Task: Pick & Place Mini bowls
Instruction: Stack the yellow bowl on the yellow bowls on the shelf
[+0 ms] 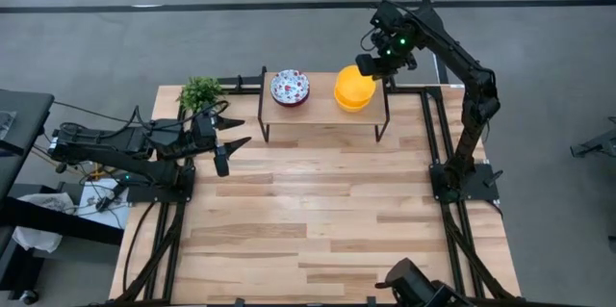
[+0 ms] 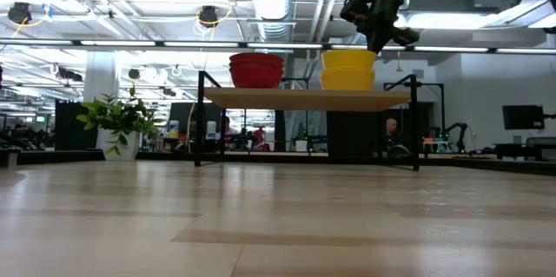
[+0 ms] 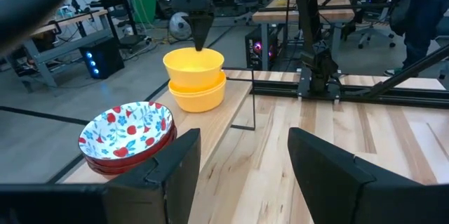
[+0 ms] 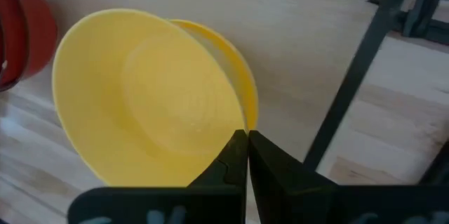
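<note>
Glossy yellow bowls (image 1: 354, 89) sit stacked on the raised wooden shelf (image 1: 322, 115), beside the stacked floral bowls (image 1: 290, 87) with red undersides. Right gripper (image 1: 367, 64), fingers clenched together, holds the upper yellow bowl by its rim. Left gripper (image 1: 229, 136) is released, near the potted plant (image 1: 200, 92).

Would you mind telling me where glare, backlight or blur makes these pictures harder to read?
Low view: bright ceiling lights behind the shelf leave the right gripper a dark silhouette, and the near table is soft. Right wrist view: the yellow bowls fill the frame, slightly blurred, with pale sheen inside. Left wrist view: its own fingers are dark. High view: even light, faint shadows under the shelf.
</note>
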`<state>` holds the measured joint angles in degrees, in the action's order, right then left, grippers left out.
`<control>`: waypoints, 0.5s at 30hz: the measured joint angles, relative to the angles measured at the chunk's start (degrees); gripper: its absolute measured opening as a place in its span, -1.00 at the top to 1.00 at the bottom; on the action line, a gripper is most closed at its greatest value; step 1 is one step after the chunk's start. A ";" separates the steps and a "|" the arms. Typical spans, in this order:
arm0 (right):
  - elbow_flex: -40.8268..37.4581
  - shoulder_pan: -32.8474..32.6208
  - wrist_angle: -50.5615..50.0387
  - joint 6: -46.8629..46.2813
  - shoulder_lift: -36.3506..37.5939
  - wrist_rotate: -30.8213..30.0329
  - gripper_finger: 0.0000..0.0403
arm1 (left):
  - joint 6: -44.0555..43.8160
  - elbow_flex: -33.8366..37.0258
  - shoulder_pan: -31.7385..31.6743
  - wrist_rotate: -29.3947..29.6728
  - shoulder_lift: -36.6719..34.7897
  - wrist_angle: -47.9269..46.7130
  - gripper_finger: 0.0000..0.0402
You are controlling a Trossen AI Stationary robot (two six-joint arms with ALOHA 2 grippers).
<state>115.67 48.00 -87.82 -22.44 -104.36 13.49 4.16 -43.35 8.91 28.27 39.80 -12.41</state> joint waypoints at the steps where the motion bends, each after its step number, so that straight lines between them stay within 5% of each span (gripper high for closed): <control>1: -0.55 -0.15 0.65 -0.02 0.07 -0.11 1.00 | 0.00 0.00 0.00 0.00 0.00 0.01 -0.07; 15: -4.37 -0.98 2.90 0.46 0.00 -0.02 1.00 | 0.00 0.00 0.00 0.00 0.01 0.01 -0.07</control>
<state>111.31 47.03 -84.93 -21.97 -104.36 13.47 4.16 -43.35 8.91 28.27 39.81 -12.40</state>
